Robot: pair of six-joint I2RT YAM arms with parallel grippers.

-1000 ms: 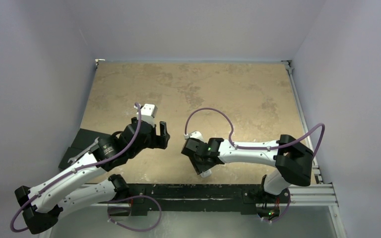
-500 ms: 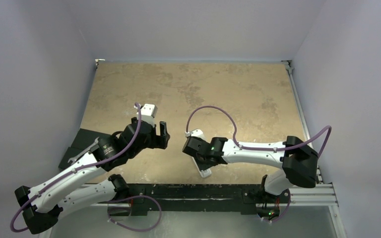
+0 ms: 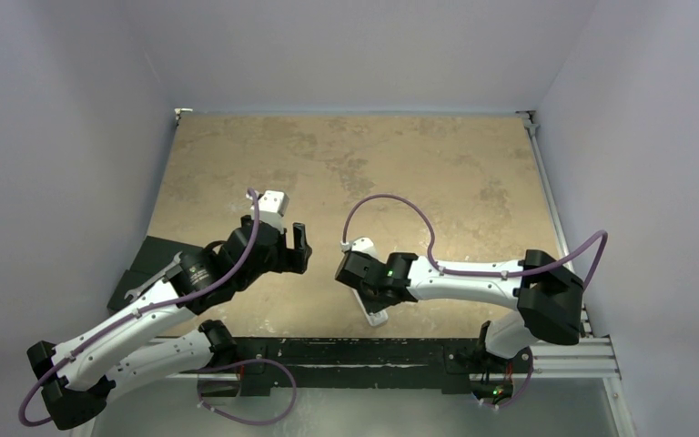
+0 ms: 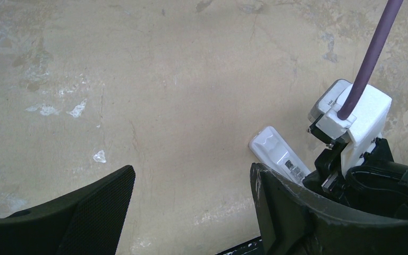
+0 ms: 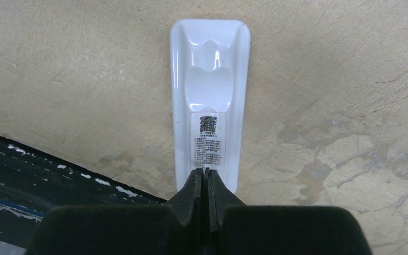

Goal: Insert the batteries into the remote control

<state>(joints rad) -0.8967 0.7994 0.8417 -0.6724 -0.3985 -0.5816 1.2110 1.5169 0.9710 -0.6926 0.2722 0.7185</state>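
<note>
As it lies face-down, the remote control (image 5: 210,79) shows its label.

The right arm (image 3: 464,278) stretches in low from the right of the remote control (image 5: 210,79), wrist above it; the right gripper (image 5: 207,172) has its fingers pressed flat together, tips at the remote's labelled end. Left of the remote, the left arm (image 3: 136,314) is bent, and the left gripper (image 4: 191,175) hovers with jaws spread wide, holding nothing
</note>
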